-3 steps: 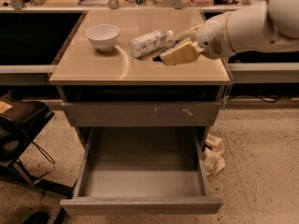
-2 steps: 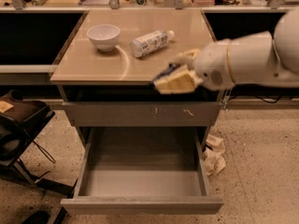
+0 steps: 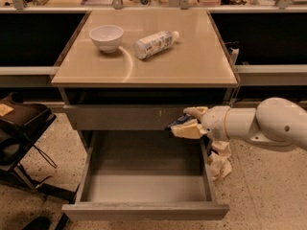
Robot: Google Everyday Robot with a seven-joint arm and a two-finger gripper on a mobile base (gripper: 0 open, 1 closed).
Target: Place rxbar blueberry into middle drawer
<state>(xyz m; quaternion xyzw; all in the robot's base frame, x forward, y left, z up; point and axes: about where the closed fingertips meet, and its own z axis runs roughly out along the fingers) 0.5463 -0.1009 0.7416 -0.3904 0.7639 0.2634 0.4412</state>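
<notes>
My gripper (image 3: 186,124) comes in from the right on a white arm and is shut on the rxbar blueberry (image 3: 177,122), a small dark blue bar whose end shows between the pale fingers (image 3: 188,130). It hangs over the back right part of the open middle drawer (image 3: 144,210), just in front of the scratched gray drawer front (image 3: 120,116) above. The drawer's smooth gray inside holds nothing.
On the tan tabletop (image 3: 192,66) a white bowl (image 3: 106,36) stands at the left and a white-labelled plastic bottle (image 3: 154,43) lies on its side. Crumpled paper (image 3: 220,162) lies on the floor right of the drawer. A black chair (image 3: 19,133) stands at the left.
My gripper has come down from the tabletop's front right edge, carrying the bar, to just above the open drawer's back right. Bowl and bottle have not moved.
</notes>
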